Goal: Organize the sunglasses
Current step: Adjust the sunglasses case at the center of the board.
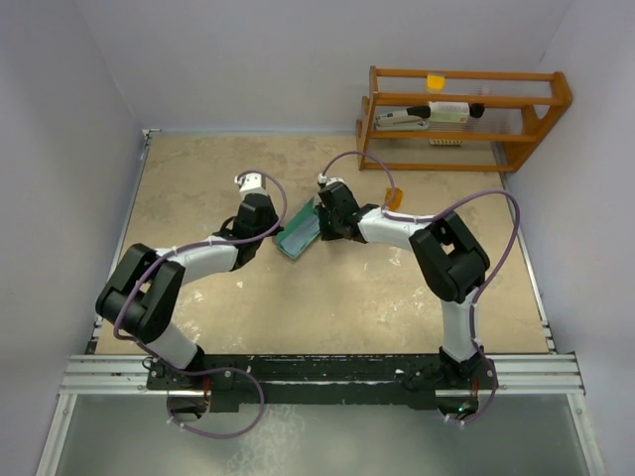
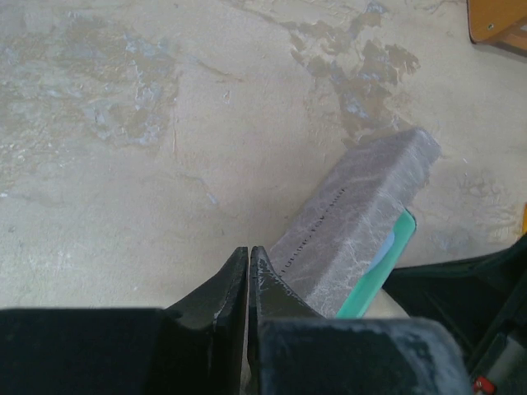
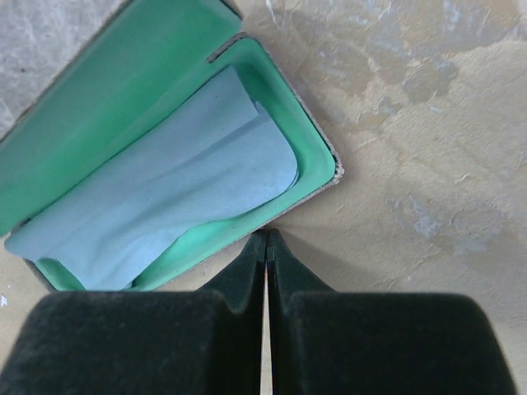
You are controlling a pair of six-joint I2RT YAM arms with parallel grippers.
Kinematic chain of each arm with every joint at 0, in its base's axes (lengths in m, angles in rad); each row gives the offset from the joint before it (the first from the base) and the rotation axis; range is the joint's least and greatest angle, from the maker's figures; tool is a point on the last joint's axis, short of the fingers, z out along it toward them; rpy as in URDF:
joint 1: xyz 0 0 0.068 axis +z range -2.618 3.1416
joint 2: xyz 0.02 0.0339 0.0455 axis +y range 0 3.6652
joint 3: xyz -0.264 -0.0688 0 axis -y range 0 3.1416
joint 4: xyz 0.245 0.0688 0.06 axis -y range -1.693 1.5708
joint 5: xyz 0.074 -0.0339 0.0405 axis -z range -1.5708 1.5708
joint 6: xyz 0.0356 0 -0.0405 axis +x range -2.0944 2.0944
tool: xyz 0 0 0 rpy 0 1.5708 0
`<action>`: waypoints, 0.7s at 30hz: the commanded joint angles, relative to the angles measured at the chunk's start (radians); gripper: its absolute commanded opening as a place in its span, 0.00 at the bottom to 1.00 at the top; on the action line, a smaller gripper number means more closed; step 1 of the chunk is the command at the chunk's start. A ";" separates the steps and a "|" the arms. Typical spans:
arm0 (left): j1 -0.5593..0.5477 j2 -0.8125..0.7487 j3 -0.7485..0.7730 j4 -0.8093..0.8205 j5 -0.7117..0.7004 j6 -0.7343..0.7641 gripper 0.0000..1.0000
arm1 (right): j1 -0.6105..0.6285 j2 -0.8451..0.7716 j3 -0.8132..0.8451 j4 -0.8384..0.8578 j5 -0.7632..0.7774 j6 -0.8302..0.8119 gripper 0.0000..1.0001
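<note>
The grey case [image 1: 298, 238] lies open at mid-table. Its green lining [image 3: 123, 82] shows, and a light blue cloth [image 3: 165, 206] is spread inside the base. The sunglasses are hidden. My left gripper [image 2: 249, 251] is shut and empty, with its tips right beside the near end of the raised grey lid [image 2: 354, 222]. In the top view the left gripper [image 1: 277, 236] is on the case's left side. My right gripper [image 3: 267, 235] is also shut and empty, its tips at the outer rim of the case's base; from above the right gripper [image 1: 321, 224] is on the case's right side.
A wooden rack [image 1: 466, 119] stands at the back right with a few items on its shelves; its corner [image 2: 498, 20] shows in the left wrist view. A small orange bit [image 1: 392, 198] sits by the right arm's cable. Walls close in on three sides.
</note>
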 commanded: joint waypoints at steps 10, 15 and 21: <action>-0.060 -0.089 -0.069 0.011 -0.012 -0.043 0.00 | -0.014 0.070 0.098 -0.055 0.018 -0.035 0.00; -0.066 -0.088 -0.074 0.015 -0.012 -0.048 0.00 | -0.015 0.064 0.097 -0.058 0.015 -0.040 0.00; -0.077 -0.089 -0.078 0.022 -0.010 -0.053 0.00 | -0.015 0.047 0.085 -0.061 0.022 -0.048 0.00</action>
